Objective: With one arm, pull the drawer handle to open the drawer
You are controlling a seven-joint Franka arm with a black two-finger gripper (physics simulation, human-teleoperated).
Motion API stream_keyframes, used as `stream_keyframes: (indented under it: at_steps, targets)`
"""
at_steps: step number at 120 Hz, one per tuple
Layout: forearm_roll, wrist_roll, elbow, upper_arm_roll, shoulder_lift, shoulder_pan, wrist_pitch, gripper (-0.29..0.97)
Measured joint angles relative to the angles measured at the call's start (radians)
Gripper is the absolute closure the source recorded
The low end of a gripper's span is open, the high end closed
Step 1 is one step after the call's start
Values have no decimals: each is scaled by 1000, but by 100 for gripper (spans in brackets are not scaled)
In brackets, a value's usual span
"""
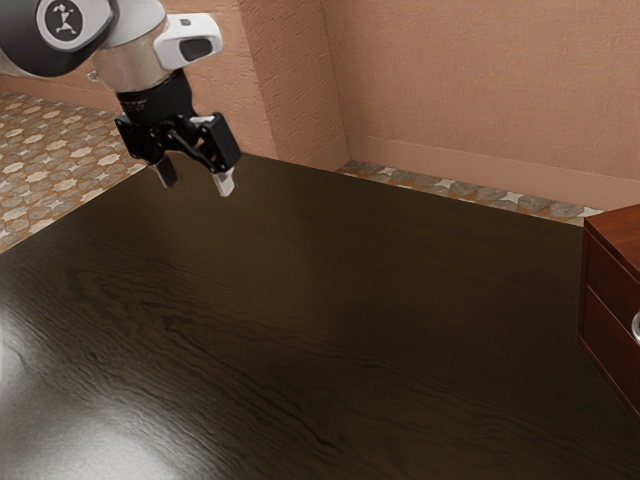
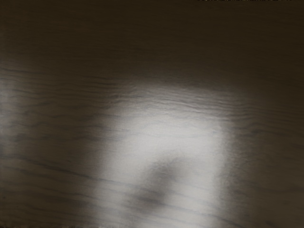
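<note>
**Status.** The pincer (image 1: pixel 196 182) hangs above the far corner of the dark wooden table (image 1: pixel 300 330). Its two fingers (image 1: pixel 226 184) stand apart with nothing between them. The reddish-brown drawer cabinet (image 1: pixel 608 300) stands well apart from the pincer, across the table toward the exterior view's right and lower than the pincer. A small pale piece of the drawer handle (image 1: pixel 636 328) shows on the cabinet's face, cut by the picture edge.

**Progress.** By judgement, the task is at its start.
- Done: nothing that the pictures show. The visible drawer fronts (image 1: pixel 605 345) lie flush with the cabinet, so the drawer reads as closed.
- Left: travel across the table to the cabinet, line the parted fingers up on the handle, clamp on it, then pull it away from the cabinet.

**Under the pincer.** In the wrist view the table (image 2: pixel 152 71) lies bare beneath the hand, with a bright patch of reflected light and a dim shadow inside it.

**Count.**
- Arm (image 1: pixel 130 50): one.
- Pincer: one, with two fingers.
- Cabinet: one, partly in frame.
- Drawer fronts: two appear, one above the other.
- Handle: one in part. Which front carries it cannot be settled.
- Table: one.
</note>
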Motion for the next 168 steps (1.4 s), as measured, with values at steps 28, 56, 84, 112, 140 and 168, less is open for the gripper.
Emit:
stream_keyframes:
  at_steps: [28,56,84,112,140,168]
  targets:
    - [0,-7,0,0,0,69,-1,2]
    - [1,-15,140,-88,-39,143,-22,2]
    - [-26,-62,142,-195,69,55,-24,2]
    - [-41,-203,136,-290,145,72,49,2]
    - [-144,-391,-118,-311,40,22,135,2]
    - [-248,-527,-309,-331,-52,2,228,2]
